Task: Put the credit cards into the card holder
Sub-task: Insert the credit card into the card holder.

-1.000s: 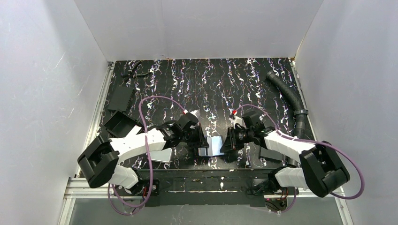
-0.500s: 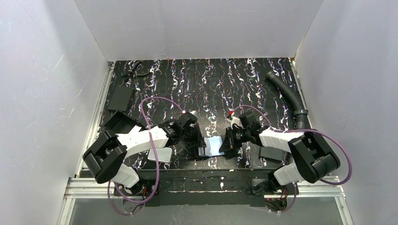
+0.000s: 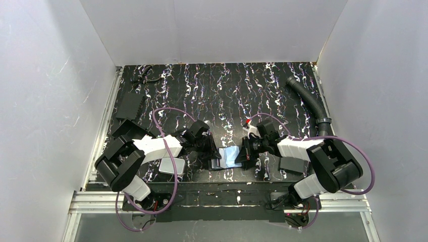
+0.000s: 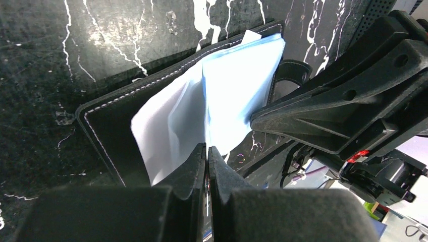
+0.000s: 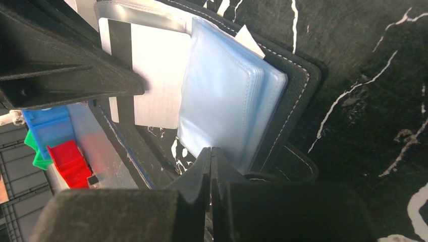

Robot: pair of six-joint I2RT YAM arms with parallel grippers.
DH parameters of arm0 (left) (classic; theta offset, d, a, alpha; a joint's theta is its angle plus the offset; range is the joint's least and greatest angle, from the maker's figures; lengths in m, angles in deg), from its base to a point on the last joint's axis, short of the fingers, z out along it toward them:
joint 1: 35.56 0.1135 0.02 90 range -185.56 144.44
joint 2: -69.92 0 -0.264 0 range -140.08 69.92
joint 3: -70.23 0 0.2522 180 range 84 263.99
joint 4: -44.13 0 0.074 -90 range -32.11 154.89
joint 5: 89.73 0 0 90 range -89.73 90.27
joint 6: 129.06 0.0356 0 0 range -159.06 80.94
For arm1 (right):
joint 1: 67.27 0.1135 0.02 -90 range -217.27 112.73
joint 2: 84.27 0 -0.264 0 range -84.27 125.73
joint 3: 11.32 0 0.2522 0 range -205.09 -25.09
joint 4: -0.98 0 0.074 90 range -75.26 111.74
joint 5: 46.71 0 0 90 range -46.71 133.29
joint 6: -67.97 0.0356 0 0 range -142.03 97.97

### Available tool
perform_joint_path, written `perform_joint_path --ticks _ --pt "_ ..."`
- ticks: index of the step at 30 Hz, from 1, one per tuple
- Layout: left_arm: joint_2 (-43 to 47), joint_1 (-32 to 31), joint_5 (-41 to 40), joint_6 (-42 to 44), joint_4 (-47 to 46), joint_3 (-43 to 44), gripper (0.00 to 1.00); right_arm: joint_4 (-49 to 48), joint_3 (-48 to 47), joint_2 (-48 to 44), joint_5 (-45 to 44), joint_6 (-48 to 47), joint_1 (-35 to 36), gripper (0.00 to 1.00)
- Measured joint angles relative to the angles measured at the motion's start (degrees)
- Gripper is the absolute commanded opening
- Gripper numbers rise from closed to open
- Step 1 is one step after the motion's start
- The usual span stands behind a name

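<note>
Two wrist views alone show left gripper [image 4: 207, 155] and right gripper [image 5: 211, 155] pinched shut on pockets [image 5: 222, 96] of the card holder [image 4: 108, 126].

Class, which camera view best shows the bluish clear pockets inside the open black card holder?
Right wrist: the bluish clear pockets fill it, layered edges visible. Left wrist shows them obliquely; top external, a tiny patch.

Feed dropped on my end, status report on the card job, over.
Left gripper and right gripper shut, tips at the clear pockets. Card holder open between them. One grey card at its left side. Nothing blocking.
</note>
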Motion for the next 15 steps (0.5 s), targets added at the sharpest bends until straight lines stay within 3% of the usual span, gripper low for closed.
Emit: perform_joint_path --ticks 15 --pt "-0.26 0.57 3.13 0.28 -2.21 -0.33 0.00 1.79 -0.92 0.00 -0.35 -0.90 -0.04 0.07"
